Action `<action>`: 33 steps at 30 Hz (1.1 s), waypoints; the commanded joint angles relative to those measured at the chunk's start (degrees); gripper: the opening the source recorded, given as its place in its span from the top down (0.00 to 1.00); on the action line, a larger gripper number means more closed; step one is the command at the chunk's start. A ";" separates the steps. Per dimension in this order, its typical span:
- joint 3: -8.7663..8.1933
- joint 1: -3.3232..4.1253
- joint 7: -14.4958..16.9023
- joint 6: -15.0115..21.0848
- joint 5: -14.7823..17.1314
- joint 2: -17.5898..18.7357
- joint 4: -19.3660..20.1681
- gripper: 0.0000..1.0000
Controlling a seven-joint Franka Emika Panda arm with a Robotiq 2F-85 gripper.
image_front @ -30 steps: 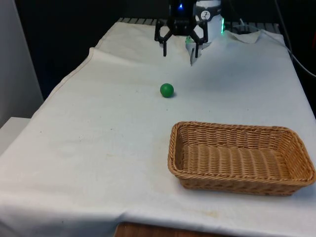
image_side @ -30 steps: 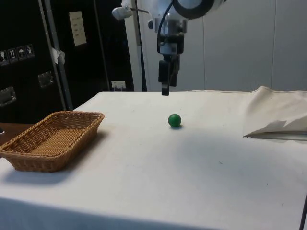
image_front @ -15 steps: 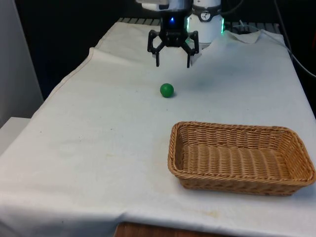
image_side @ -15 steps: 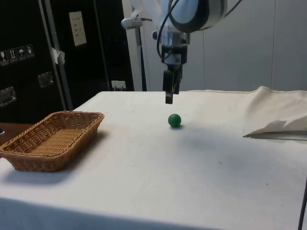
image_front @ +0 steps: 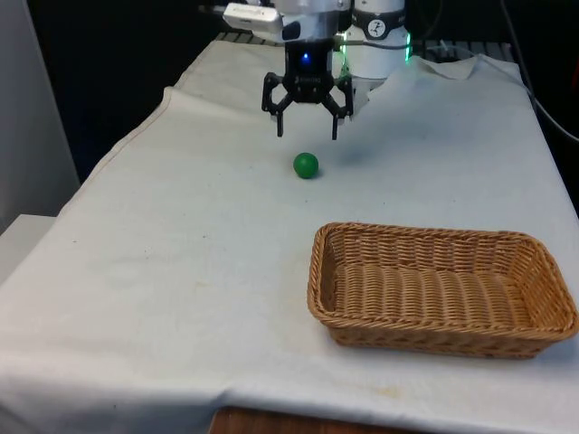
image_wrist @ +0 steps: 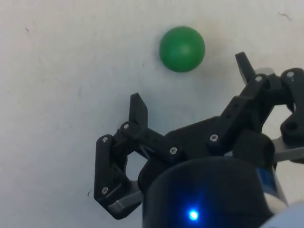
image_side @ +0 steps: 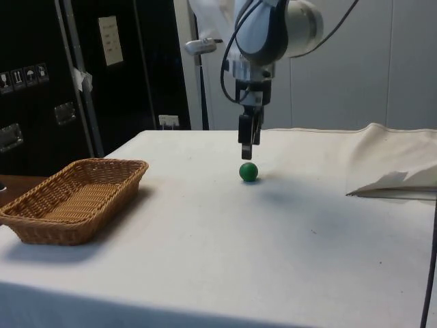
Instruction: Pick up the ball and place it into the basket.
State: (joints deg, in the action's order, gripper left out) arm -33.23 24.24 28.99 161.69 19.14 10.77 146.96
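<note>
On the table (image_front: pixel 181 271) the basket (image_front: pixel 441 289) sits empty, well apart from the ball (image_front: pixel 306 165) lying on the cloth. The tool (image_front: pixel 306 134) hangs open just above the ball, so this looks like the approach; next it needs to descend and close.

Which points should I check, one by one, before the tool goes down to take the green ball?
1. Tool open wide enough for the green ball: ok.
2. Ball free on the white cloth, nothing touching it: ok.
3. Tool above the ball, not yet at its level: ok in the side view.
4. Ball centred between the fingers: ok; in the front view it sits below the middle of the gap.
5. Wicker basket empty and upright: ok.
6. Path from ball to basket free: ok.
</note>
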 commanded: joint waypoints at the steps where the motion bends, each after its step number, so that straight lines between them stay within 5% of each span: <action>1: 1.32 -0.63 1.72 0.86 2.29 -0.29 0.17 0.00; 7: 1.83 -0.80 3.67 2.06 4.76 1.89 -0.63 0.00; 8: 0.34 0.00 2.23 1.26 2.86 2.52 -0.80 0.00; 9: 1.95 -0.80 3.84 2.29 5.04 2.23 -0.74 0.00; 17: 2.81 -1.03 4.35 3.55 6.76 5.10 -1.95 0.00; 18: 0.97 0.00 2.98 2.52 4.70 5.67 -2.18 0.00; 19: 2.98 -1.09 4.35 3.67 6.93 5.44 -2.06 0.00; 26: 4.01 -1.43 4.35 3.55 8.31 8.37 -3.61 0.00; 27: 1.60 0.00 2.98 2.75 6.02 8.37 -3.55 0.00; 28: 4.13 -1.49 4.41 3.50 8.54 8.65 -3.78 0.00; 33: 4.64 -1.66 4.47 3.04 9.63 10.26 -4.87 0.00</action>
State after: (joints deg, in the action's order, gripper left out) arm -31.00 24.24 31.97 164.32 26.64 21.26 142.38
